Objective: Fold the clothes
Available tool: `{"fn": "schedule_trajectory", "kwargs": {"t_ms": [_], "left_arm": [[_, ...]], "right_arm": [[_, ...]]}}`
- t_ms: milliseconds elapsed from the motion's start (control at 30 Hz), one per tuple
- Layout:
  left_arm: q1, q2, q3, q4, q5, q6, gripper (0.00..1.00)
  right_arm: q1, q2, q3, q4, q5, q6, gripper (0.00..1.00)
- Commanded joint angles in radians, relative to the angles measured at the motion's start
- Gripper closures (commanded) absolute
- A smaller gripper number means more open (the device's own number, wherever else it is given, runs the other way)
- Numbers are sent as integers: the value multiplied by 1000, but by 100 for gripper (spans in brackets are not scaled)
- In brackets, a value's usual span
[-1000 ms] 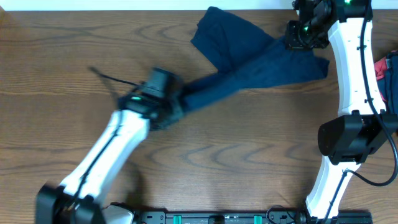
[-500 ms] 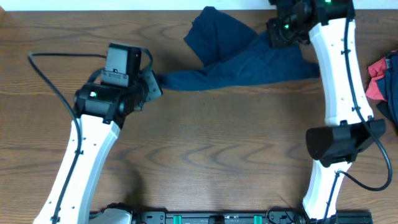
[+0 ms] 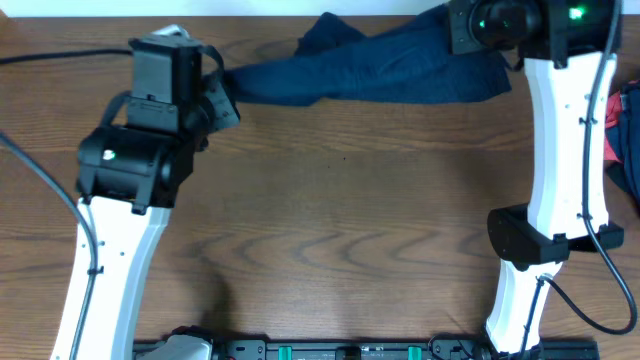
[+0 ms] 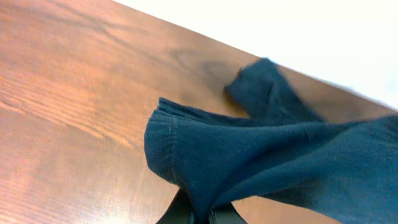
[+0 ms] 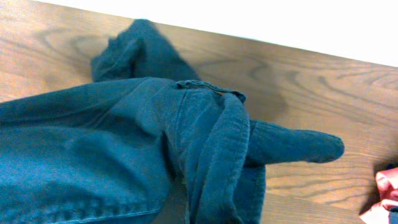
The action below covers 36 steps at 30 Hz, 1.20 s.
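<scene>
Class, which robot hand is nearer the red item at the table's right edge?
Right. The right hand grips the clothes left of the red item; the left hand holds their other end, farther left.

The clothes (image 3: 370, 70) are plain dark navy (no print), on a table (image 3: 340, 220) of brown wood grain. A red cloth (image 3: 625, 110) shows at the right edge.
</scene>
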Motion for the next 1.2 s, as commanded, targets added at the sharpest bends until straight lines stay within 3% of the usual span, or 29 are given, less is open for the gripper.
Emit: {"fn": "schedule_trajectory", "kwargs": {"t_ms": [0,200,367,767,900,1167], "left_arm": [[29,-39,80,-18,-58,22,94],[69,-80,183,-47,-58,53,94],[104,-107,200,-79,-58,67,94],[109,35,198,-213,-37,67,94],[109,131,198,-224,60,66,94],[109,280,198,-225,241,100,94]], "right_arm": [[-13,-55,41,-7,35,17,99],[-7,-130,41,-12,14,30,99],[-16,-149,40,-91,23,148,99],[-28,-148,-254,-89,-1,220,99],[-41,-148,-389,-72,-1,239,99],[-74,-148,-437,-64,-1,265,99]]}}
